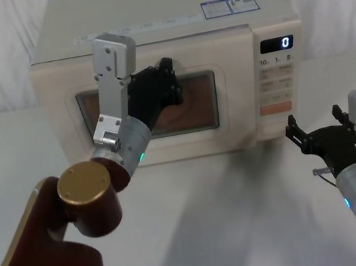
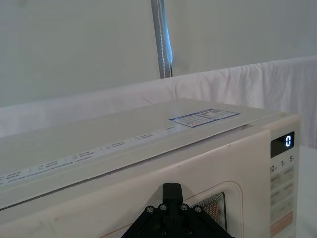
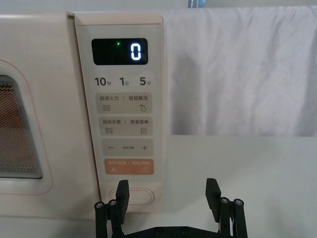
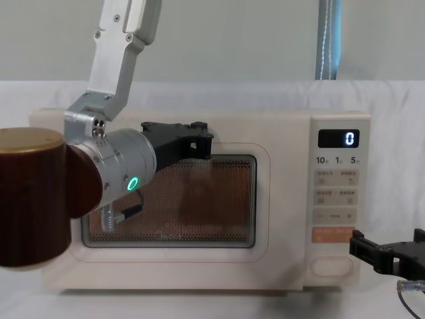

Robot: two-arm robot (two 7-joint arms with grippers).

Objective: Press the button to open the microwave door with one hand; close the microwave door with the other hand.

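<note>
White cloth drapes the wall behind a pale tabletop (image 1: 201,225), and on it stands one cream microwave (image 1: 166,25), its display (image 3: 120,51) showing a single 0. Its one door, the microwave door (image 4: 262,199), looks slightly ajar, so by my reading the closing step is near its end. The left gripper (image 1: 170,78) is right at the upper frame of the door, above the window (image 4: 199,206), and seems to be touching it; I cannot tell whether its fingers are parted or together. To do this step well, it should push squarely into the frame until the latch takes, not glance off the glass, and then draw straight back. The right gripper (image 3: 167,193) hovers just in front of the panel's lower end with its two fingers (image 3: 213,191) spread wide and nothing between them. The button (image 3: 132,196) lies just beyond its one fingertip, apart from it as far as the right wrist view tells, with the one orange button (image 3: 129,166) directly above that. Counted on the panel: three rows of beige keys (image 3: 124,105), one orange button, one pill-shaped button, one display. Two grippers are at work, and one blue-edged label (image 1: 230,5) lies on the microwave's top.
</note>
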